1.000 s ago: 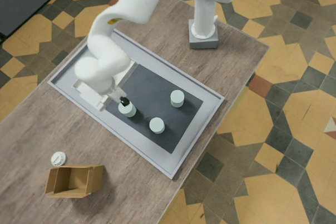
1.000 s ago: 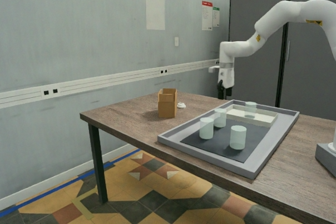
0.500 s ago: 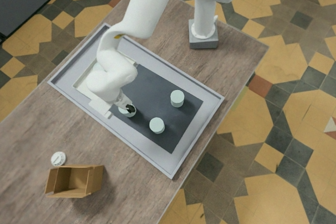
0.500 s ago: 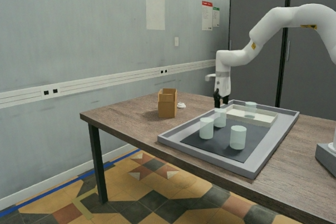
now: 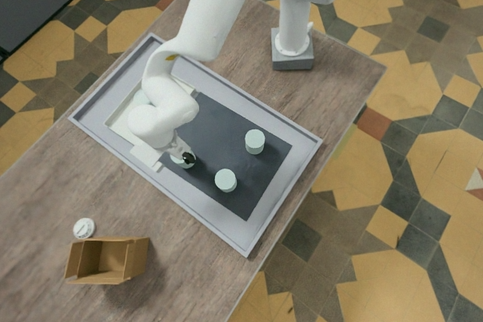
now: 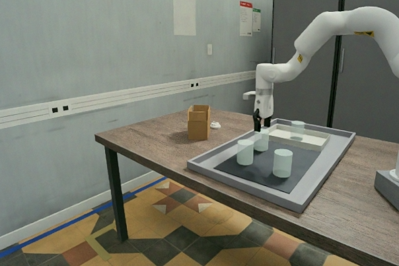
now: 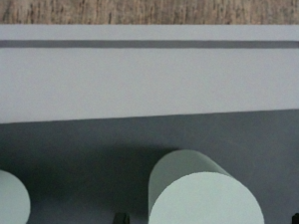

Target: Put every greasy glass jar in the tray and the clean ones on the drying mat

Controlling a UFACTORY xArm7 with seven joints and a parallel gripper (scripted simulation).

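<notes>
My gripper (image 5: 188, 158) (image 6: 262, 127) (image 7: 208, 218) is open, its fingertips just above the jar (image 5: 178, 162) (image 6: 261, 141) (image 7: 204, 198) at the mat's tray-side front corner. Two more pale green glass jars stand on the dark drying mat (image 5: 224, 127) (image 6: 257, 177) (image 7: 100, 133): a front jar (image 5: 225, 180) (image 6: 245, 152) (image 7: 12, 198) and a back right jar (image 5: 255, 141) (image 6: 283, 163). A fourth jar (image 5: 140, 97) (image 6: 298, 131) stands in the cream tray (image 5: 116, 123) (image 6: 322, 144), partly hidden by the arm in the top view. No grease shows on any jar.
A raised grey rim (image 5: 200, 220) (image 6: 246, 185) surrounds the mat and tray. An open cardboard box (image 5: 137, 259) (image 6: 198, 131) and a small white round object (image 5: 84, 228) (image 6: 215, 125) stand outside it. The arm's base block (image 5: 292, 64) is at the back.
</notes>
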